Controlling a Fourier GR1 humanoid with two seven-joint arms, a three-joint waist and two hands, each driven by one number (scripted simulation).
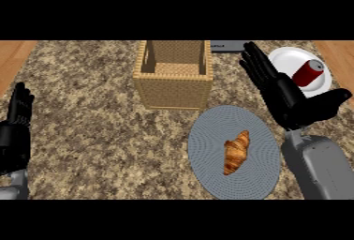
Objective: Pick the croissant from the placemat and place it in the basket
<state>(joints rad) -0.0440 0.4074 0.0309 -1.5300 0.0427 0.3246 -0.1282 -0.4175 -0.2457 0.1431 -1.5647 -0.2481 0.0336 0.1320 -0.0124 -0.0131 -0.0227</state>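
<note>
A golden-brown croissant (236, 153) lies on the round grey placemat (207, 140) at the lower right of the counter. The wicker basket (173, 89) stands behind the placemat, to its upper left, and looks empty inside. My right hand (290, 101) hovers open just right of the placemat's far edge, fingers straight and pointing away, thumb spread to the right. It holds nothing and is apart from the croissant. My left hand (15, 133) rests open at the left edge, fingers up.
A white plate (290, 57) at the back right carries a red can (307, 72) standing on it, partly behind my right hand. A dark flat object (228, 46) sits behind the basket. Wooden floor shows past the counter's left and right corners.
</note>
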